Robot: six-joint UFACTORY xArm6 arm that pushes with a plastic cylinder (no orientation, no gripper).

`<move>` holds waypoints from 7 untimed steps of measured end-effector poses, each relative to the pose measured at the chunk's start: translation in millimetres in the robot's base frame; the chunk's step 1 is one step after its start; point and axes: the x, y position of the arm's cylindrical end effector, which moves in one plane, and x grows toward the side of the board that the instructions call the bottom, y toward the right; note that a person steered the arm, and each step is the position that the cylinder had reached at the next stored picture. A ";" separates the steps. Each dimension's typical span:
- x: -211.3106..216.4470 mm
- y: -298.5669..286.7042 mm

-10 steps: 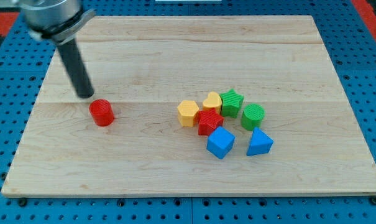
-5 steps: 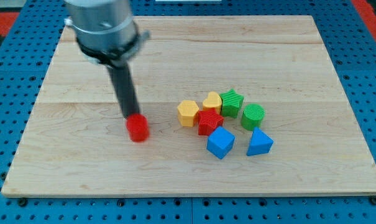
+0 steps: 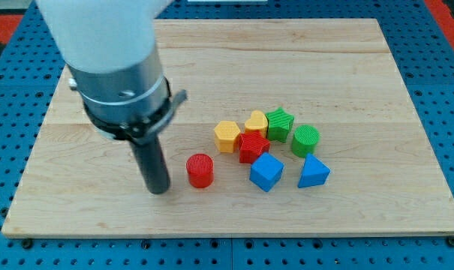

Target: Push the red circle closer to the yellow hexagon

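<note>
The red circle (image 3: 200, 170) is a short red cylinder standing on the wooden board (image 3: 234, 67), to the lower left of the yellow hexagon (image 3: 227, 136) with a small gap between them. My tip (image 3: 159, 189) rests on the board just left of the red circle, a short gap away. The rod rises to the large grey and white arm body at the view's upper left.
A cluster sits right of the red circle: yellow heart (image 3: 256, 122), green star (image 3: 280, 123), green cylinder (image 3: 305, 140), red star (image 3: 253, 147), blue cube (image 3: 266, 172), blue triangular block (image 3: 313, 172). A blue perforated table surrounds the board.
The red circle has slid right and slightly down, from the board's left part to near the yellow hexagon. My tip followed it and now stands at its left.
</note>
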 end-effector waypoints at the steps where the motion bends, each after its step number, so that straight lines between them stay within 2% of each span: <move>1: -0.2 50.2; 2: 0.8 113.8; 3: 19.0 114.4; 4: 23.7 74.9; 5: -1.4 4.2; 6: -4.3 55.7; 7: -8.9 79.1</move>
